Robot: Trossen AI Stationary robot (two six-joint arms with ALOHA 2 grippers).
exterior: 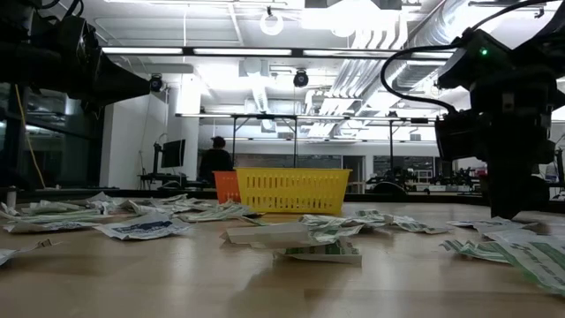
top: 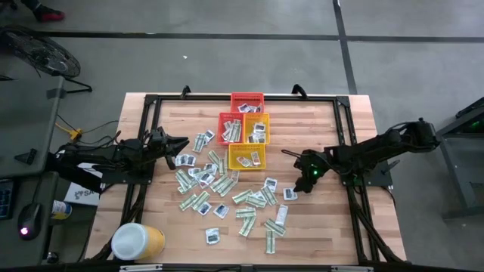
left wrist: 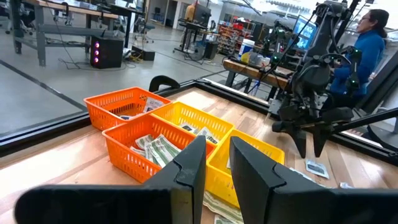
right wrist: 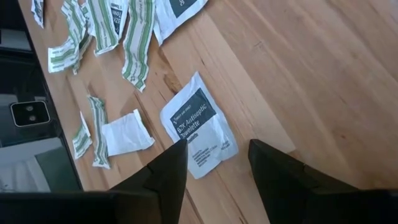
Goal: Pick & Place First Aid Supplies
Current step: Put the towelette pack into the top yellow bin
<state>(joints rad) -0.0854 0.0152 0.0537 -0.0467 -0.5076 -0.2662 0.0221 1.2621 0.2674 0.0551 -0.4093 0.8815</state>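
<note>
The right gripper (right wrist: 214,171) is hovering with its fingers spread above a white square packet (right wrist: 199,124) with a dark blue label, which is lying flat on the wooden table (right wrist: 298,74) just ahead of the fingertips. The packet's longer side is running roughly in line with the gap between the fingers, slightly skewed. This arm is clearly the nearer one. The left gripper (left wrist: 214,165) is waiting across the table, its fingers standing narrowly apart with nothing between them, pointing toward the baskets. Four baskets (top: 247,130) are clustered at the table's far middle: two red-orange, two yellow. Several dozen packets (top: 219,185) are lying scattered in front of them, too many to count exactly.
</note>
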